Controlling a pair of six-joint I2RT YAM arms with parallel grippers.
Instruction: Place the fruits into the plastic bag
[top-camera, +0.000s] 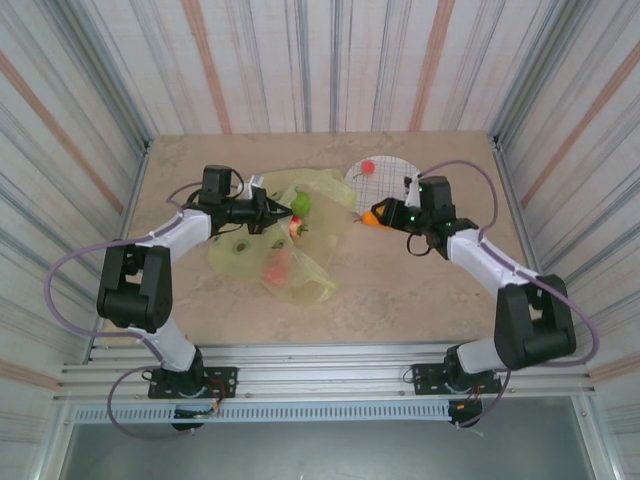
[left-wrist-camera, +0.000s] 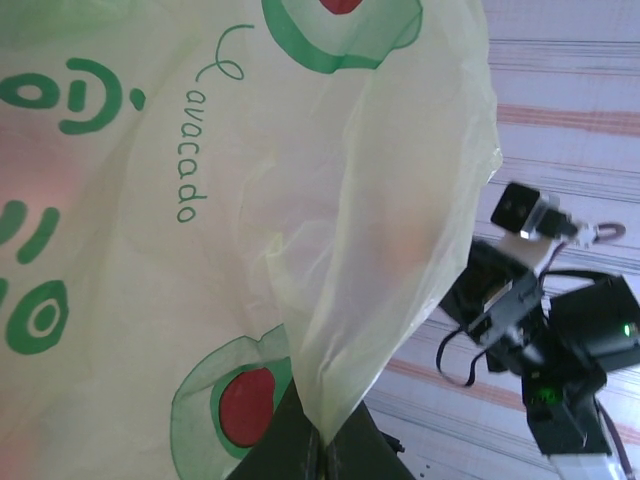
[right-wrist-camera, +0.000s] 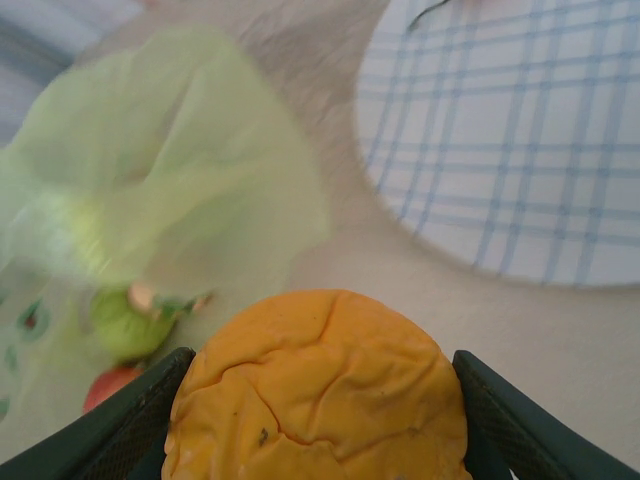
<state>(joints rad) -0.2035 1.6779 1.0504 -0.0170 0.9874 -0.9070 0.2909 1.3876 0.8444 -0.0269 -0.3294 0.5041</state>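
Note:
The plastic bag (top-camera: 285, 262) lies left of centre, yellow-green with avocado prints. My left gripper (top-camera: 282, 208) is shut on its upper edge, and in the left wrist view the film (left-wrist-camera: 330, 330) is pinched between the closed tips (left-wrist-camera: 322, 445). A green apple (top-camera: 301, 203) and two red fruits (top-camera: 297, 227) (top-camera: 277, 268) sit at or inside the bag. My right gripper (top-camera: 380, 215) is shut on the orange (top-camera: 371, 216), just right of the bag mouth. The wrinkled orange (right-wrist-camera: 315, 390) fills the gap between both fingers. Another red fruit (top-camera: 368, 167) rests on the plate.
The white grid-patterned plate (top-camera: 390, 180) lies behind my right gripper, also seen as the plate (right-wrist-camera: 520, 130) in the right wrist view. The bag (right-wrist-camera: 150, 190), the green apple (right-wrist-camera: 125, 325) and a red fruit (right-wrist-camera: 110, 385) are ahead to its left. Striped walls enclose the table.

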